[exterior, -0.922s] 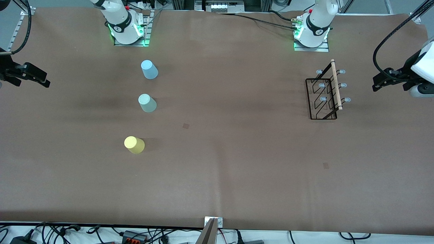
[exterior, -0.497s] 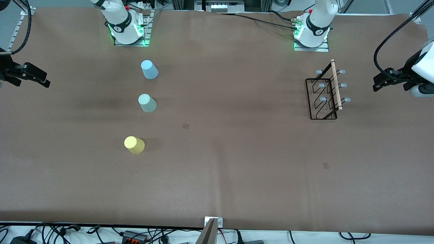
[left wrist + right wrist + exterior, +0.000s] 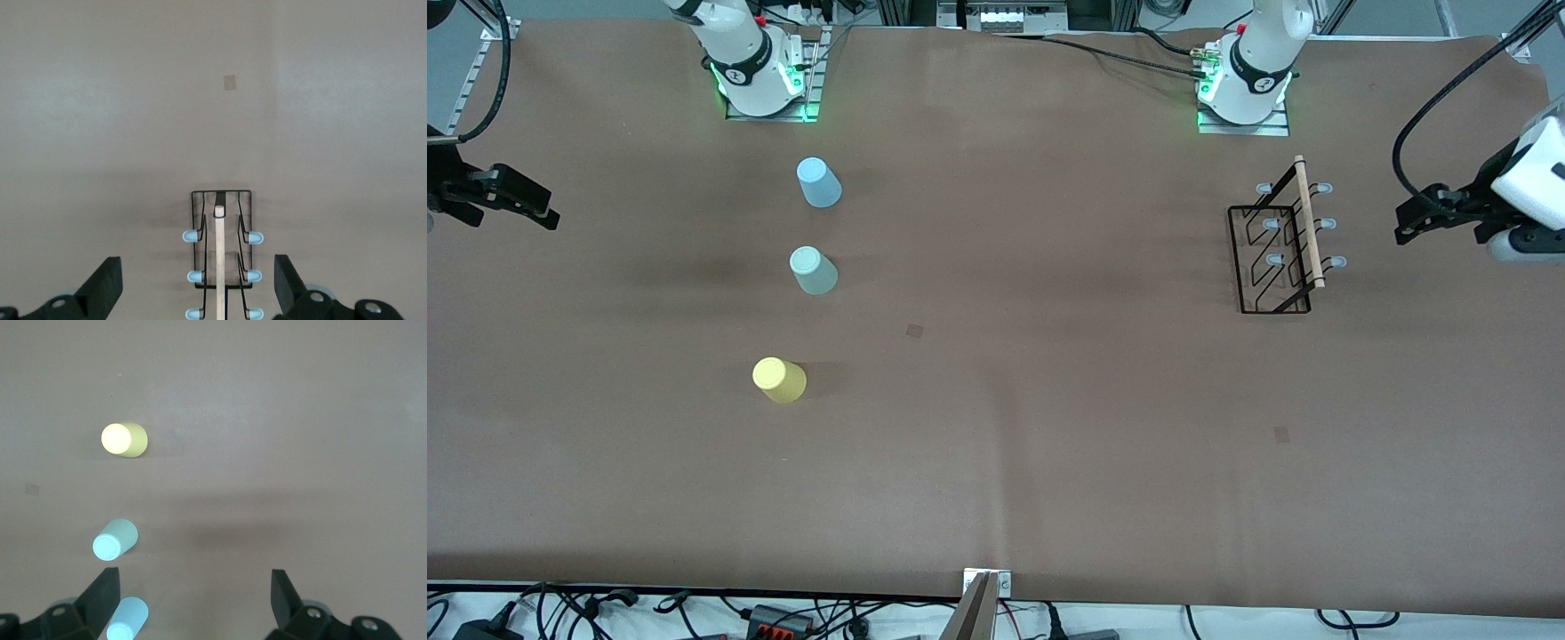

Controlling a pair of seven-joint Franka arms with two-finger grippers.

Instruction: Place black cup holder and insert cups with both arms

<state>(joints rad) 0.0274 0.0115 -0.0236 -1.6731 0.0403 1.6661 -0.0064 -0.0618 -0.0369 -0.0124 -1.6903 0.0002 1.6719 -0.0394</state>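
The black cup holder (image 3: pixel 1276 253) stands upright toward the left arm's end of the table, its pale wooden rod (image 3: pixel 1310 222) on top. My left gripper (image 3: pixel 1414 218) hovers beside it over that end of the table, open and empty. In the left wrist view the holder (image 3: pixel 218 253) lies between and below the gripper's (image 3: pixel 197 267) spread fingers. Three cups stand in a row toward the right arm's end: light blue (image 3: pixel 818 182) farthest from the front camera, mint (image 3: pixel 813 271), yellow (image 3: pixel 779 380) nearest. My right gripper (image 3: pixel 538 206) waits open over its table end, apart from the cups (image 3: pixel 123 440).
Both arm bases (image 3: pixel 760 84) (image 3: pixel 1245 93) stand on the table's edge farthest from the front camera. Two small dark squares (image 3: pixel 914 330) (image 3: pixel 1281 434) mark the brown table cover. Cables and a metal bracket (image 3: pixel 987 587) line the edge nearest the front camera.
The left gripper has shifted slightly toward the cup holder. The right arm, the holder and the cups have not moved.
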